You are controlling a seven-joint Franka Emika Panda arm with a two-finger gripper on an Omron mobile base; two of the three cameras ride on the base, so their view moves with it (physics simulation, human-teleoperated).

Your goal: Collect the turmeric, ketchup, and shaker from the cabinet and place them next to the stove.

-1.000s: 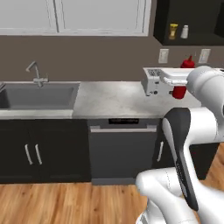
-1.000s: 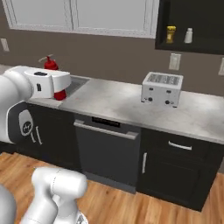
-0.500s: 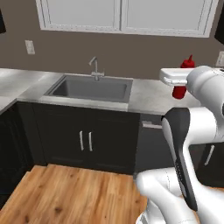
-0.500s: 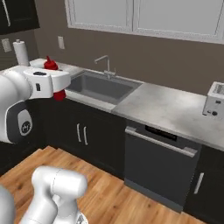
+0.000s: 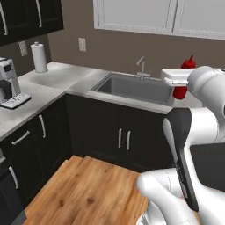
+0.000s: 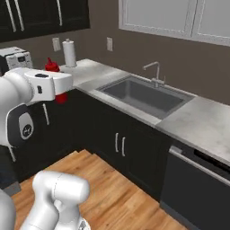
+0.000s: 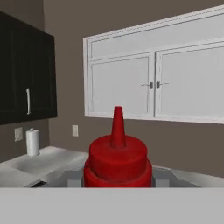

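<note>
- Ketchup (image 7: pixel 117 161) stands upright in the hand view at 6 o'clock, its pointed nozzle aimed at 12 o'clock, its red cap between the two grey finger bases.
- Gripper (image 5: pixel 180 85) is clamped on the ketchup; in the left base view the red bottle shows above and below the white hand, at 2 o'clock of the picture.
- In the right base view the ketchup (image 6: pixel 55 76) sits behind the white hand at 10 o'clock, its nozzle above the hand and its base below.
- Sink (image 5: pixel 136 88) lies at 9 o'clock of the gripper in the left base view, sunk in the grey counter (image 5: pixel 52 81), with a faucet (image 5: pixel 141 68) at its back edge.
- Paper towel roll (image 5: pixel 39 57) stands on the counter at 10 o'clock of that view.
- A white-framed window is behind the bottle in the hand view, from 12 to 3 o'clock; dark cabinets (image 7: pixel 26 94) sit at 9 o'clock.
</note>
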